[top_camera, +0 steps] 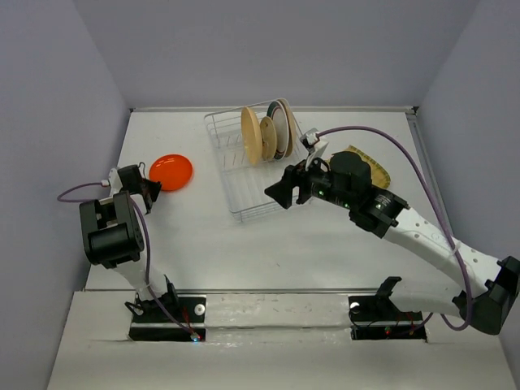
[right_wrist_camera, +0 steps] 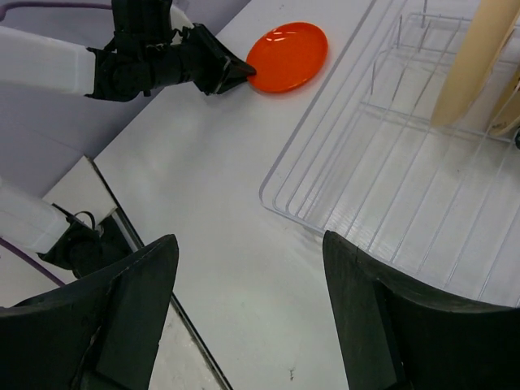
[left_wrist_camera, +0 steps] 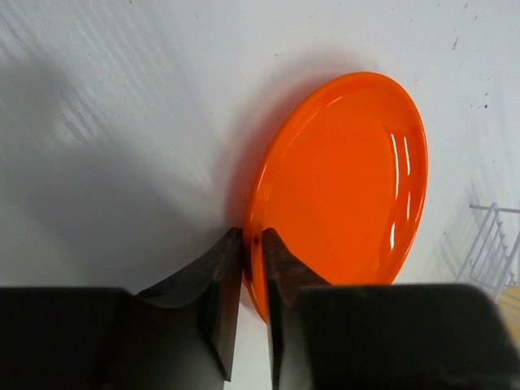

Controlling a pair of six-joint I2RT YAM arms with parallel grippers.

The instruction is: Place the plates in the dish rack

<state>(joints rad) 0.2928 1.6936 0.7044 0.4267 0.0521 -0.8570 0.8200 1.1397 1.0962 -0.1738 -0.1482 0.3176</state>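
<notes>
The glossy orange-red plate (top_camera: 171, 171) lies on the table at the left. My left gripper (top_camera: 153, 188) is shut on its near rim; in the left wrist view the two fingers (left_wrist_camera: 221, 268) pinch the edge of the plate (left_wrist_camera: 341, 187). The wire dish rack (top_camera: 244, 183) stands at the middle back and holds a tan plate (top_camera: 250, 135), a cream floral plate (top_camera: 268, 138) and a white teal-rimmed plate (top_camera: 282, 126) on edge. My right gripper (top_camera: 280, 193) is open and empty above the rack's near end. The yellow-green striped plate (top_camera: 374, 169) lies partly hidden behind my right arm.
In the right wrist view the open gripper (right_wrist_camera: 250, 244) hangs over bare table beside the rack's (right_wrist_camera: 390, 179) near corner. The left gripper (right_wrist_camera: 240, 71) and orange plate (right_wrist_camera: 288, 55) show beyond. Grey walls close in the table on three sides.
</notes>
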